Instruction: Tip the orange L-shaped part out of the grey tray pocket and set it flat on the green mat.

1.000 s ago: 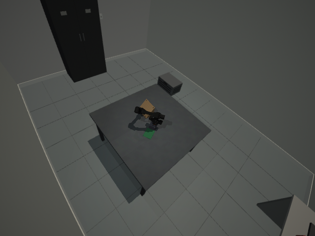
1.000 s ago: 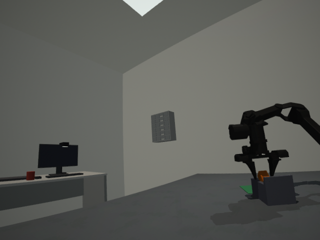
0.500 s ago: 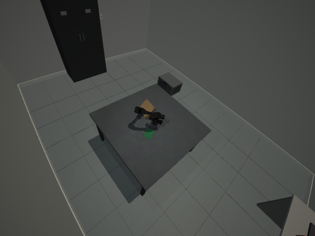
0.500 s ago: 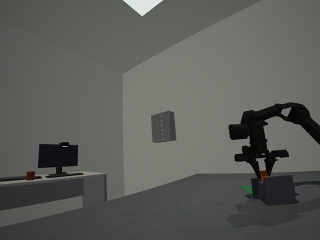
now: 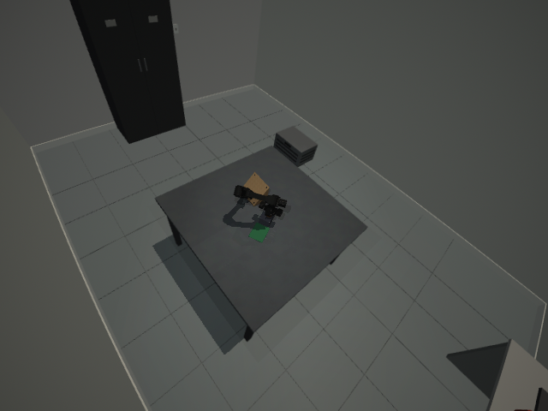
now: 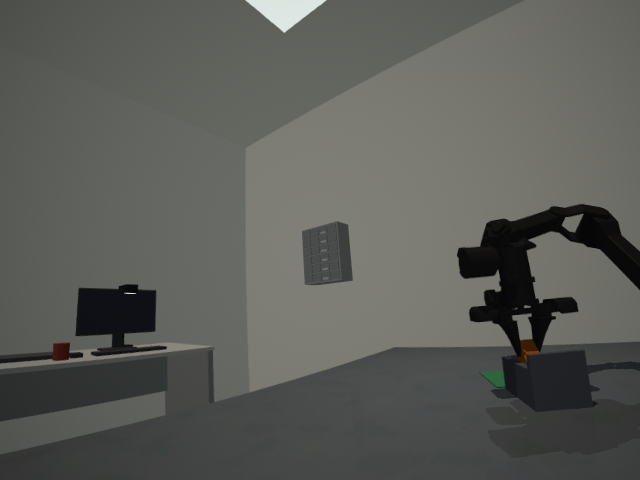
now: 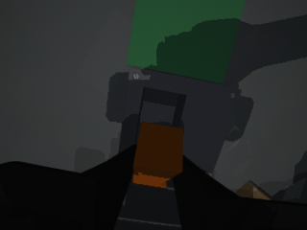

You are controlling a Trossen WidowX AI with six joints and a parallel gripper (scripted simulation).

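The orange part [image 6: 529, 352] [image 7: 158, 149] is tipped, with one end standing up above the top of the grey tray [image 6: 560, 379] [image 7: 203, 120]. My gripper [image 6: 528, 353] [image 7: 155, 152] is shut on the raised end, one finger on each side. The rest of the part is down in the pocket and hidden by the tray walls. In the wrist view the far stretch of the pocket shows uncovered beyond the part. The green mat [image 5: 258, 233] [image 6: 493, 378] [image 7: 184, 26] lies against the tray's far side in the wrist view, partly under the arm's shadow.
A tan wooden plate [image 5: 255, 181] [image 7: 254, 190] lies under the arm on the dark table [image 5: 282, 274]. The tray's walls stand around the lower part of the orange part. A desk with a monitor [image 6: 116, 311] and a cabinet [image 5: 295, 145] stand away from the table.
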